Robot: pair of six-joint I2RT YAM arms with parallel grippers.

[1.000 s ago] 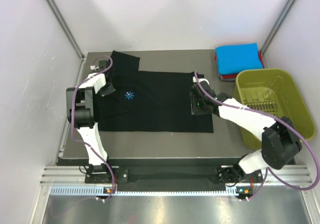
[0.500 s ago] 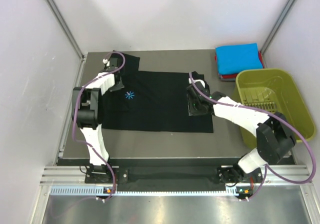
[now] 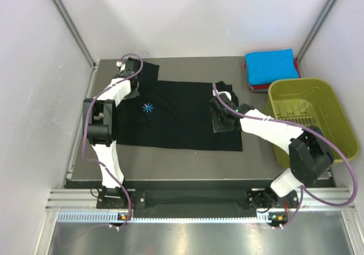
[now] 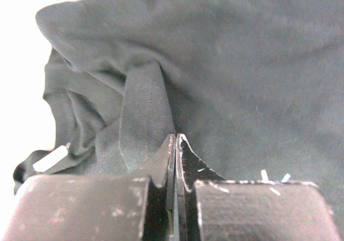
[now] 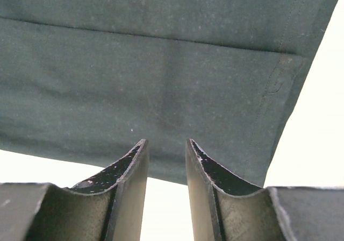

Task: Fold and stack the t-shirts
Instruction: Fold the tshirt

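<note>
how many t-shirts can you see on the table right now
3: a black t-shirt spread across the table's middle, and a folded blue one on a red one at the far right corner. More may hide beneath.

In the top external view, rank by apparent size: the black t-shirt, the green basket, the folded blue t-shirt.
1. black t-shirt, clearly the largest.
2. green basket, smaller than the black shirt.
3. folded blue t-shirt, the smallest; it lies farthest from the camera, though that hardly explains the gap.

Pale walls (image 3: 193, 16) are enclosing the grey counter (image 3: 170, 161) on three sides, with slanted metal posts (image 3: 68, 21) rising at the far corners. A slotted aluminium rail (image 3: 187, 198) is running along the near edge. Even light is falling throughout.
</note>
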